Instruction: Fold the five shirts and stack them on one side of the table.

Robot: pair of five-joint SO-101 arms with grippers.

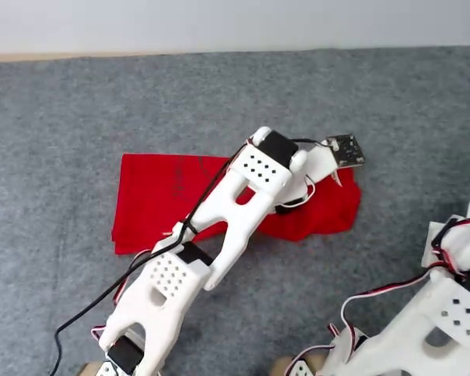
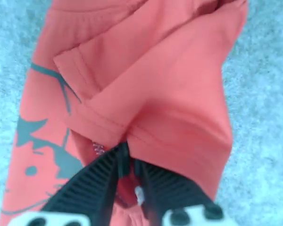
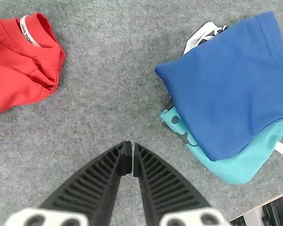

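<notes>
On the table [image 1: 63, 117] the red shirt [image 1: 153, 196] lies with its long axis across both arms' front, a blue shirt [image 3: 231, 84] stacked on a teal shirt [image 3: 236, 165] off its collar end. The left end effector [image 2: 129, 162] pinches the red shirt's fold; the right end effector [image 3: 132, 157], pressed together and empty, hovers beside that collar end

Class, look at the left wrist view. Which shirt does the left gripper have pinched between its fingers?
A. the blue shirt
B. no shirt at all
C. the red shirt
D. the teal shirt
C: the left gripper is closed on a raised fold of the red shirt, while the blue shirt lies on the teal shirt in a separate stack.
</notes>
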